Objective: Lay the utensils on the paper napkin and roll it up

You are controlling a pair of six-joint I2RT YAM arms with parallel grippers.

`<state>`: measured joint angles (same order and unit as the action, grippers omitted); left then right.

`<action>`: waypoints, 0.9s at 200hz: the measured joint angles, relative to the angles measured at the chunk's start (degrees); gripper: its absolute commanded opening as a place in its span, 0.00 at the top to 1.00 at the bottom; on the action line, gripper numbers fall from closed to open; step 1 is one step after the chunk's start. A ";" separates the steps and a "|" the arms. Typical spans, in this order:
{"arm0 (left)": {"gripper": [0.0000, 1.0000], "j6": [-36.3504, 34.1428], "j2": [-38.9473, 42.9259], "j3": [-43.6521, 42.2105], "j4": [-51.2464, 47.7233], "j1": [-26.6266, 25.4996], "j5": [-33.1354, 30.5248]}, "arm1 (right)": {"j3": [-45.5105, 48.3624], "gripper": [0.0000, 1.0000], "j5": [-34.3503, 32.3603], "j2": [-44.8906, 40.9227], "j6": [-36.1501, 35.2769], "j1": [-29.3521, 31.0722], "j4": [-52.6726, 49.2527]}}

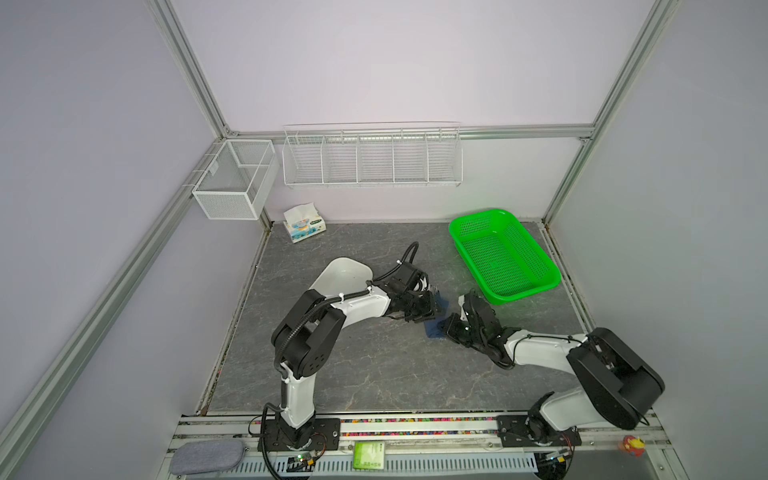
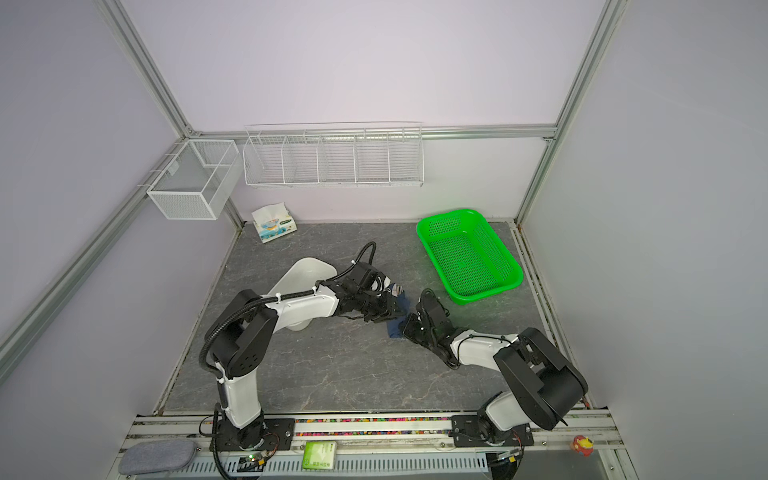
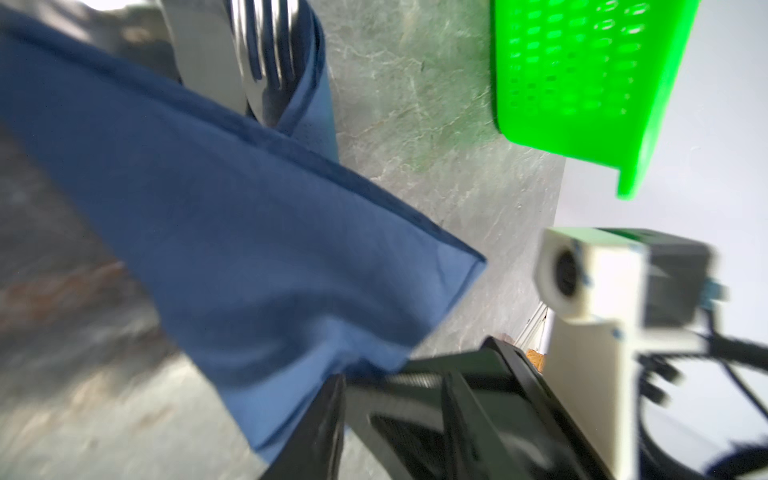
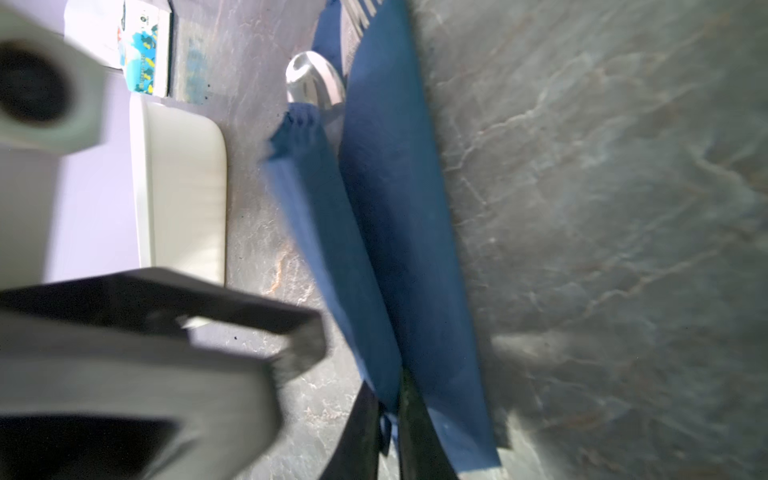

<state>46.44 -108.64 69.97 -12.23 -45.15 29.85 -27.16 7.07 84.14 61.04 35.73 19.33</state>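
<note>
The dark blue paper napkin [image 1: 433,329] [image 2: 394,329] lies mid-table, folded loosely around the utensils. In the left wrist view the napkin [image 3: 257,232] wraps fork tines [image 3: 266,45] and a flat knife blade [image 3: 203,54]. In the right wrist view a spoon bowl [image 4: 316,83] and fork tips [image 4: 361,10] stick out of the napkin's [image 4: 399,216] far end. My right gripper [image 4: 390,415] [image 1: 449,330] is shut on a napkin layer at the near end. My left gripper [image 3: 386,424] [image 1: 436,309] hovers over the roll's far half with its jaws apart, holding nothing.
A green mesh basket [image 1: 505,255] stands at the back right. A white tray [image 1: 345,272] lies behind the left arm. A tissue pack [image 1: 303,222] sits at the back left under the wire racks [image 1: 372,160]. A grey pad [image 1: 205,455] rests on the front rail.
</note>
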 measured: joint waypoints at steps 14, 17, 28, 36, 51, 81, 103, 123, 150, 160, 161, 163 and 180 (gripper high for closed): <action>0.60 -1.84 1.84 0.79 -2.95 0.00 -2.23 | 0.24 0.87 -0.39 -0.15 0.28 0.00 -0.22; 0.60 -2.14 2.12 0.96 -3.45 0.02 -2.64 | 0.28 0.87 -0.44 -0.24 0.33 0.00 -0.24; 0.63 -2.99 3.06 1.42 -4.74 0.15 -3.89 | 0.42 0.87 -0.79 -0.46 0.48 0.00 -0.28; 0.67 -3.48 3.41 1.51 -5.27 0.31 -4.46 | 0.46 0.87 -0.87 -0.59 0.50 0.00 -0.35; 0.73 -3.96 3.19 1.51 -6.01 0.59 -4.59 | 0.46 0.87 -1.05 -0.79 0.50 0.00 -0.44; 0.78 -3.43 0.37 1.51 -6.25 0.94 -3.13 | 0.46 0.87 -1.09 -0.90 0.50 0.00 -0.55; 0.80 -3.39 -2.19 1.97 -5.84 0.94 -1.18 | 0.46 0.87 -1.09 -0.90 0.50 0.00 -0.61; 0.83 -3.48 -4.02 3.26 -6.19 0.92 0.11 | 0.46 0.87 -1.09 -0.90 0.50 0.00 -0.66; 0.84 -3.43 -5.81 4.46 -5.66 0.92 1.46 | 0.46 0.86 -1.09 -1.03 0.50 0.00 -0.87; 0.84 -3.41 -6.23 4.46 -5.70 0.94 1.77 | 0.46 0.85 -1.09 -1.14 0.50 0.00 -1.05; 0.84 -3.41 -6.29 4.46 -5.70 0.94 1.81 | 0.46 0.85 -1.09 -1.16 0.50 0.00 -1.07; 0.84 -3.43 -6.38 4.46 -5.68 0.94 1.88 | 0.46 0.84 -1.09 -1.18 0.48 0.00 -1.09; 0.85 -3.41 -6.91 4.46 -5.73 0.92 2.05 | 0.44 0.81 -1.09 -1.31 0.46 -0.02 -1.40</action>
<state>43.03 -115.55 74.43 -17.96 -44.23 31.90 -26.72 5.98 82.83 61.49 35.70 17.93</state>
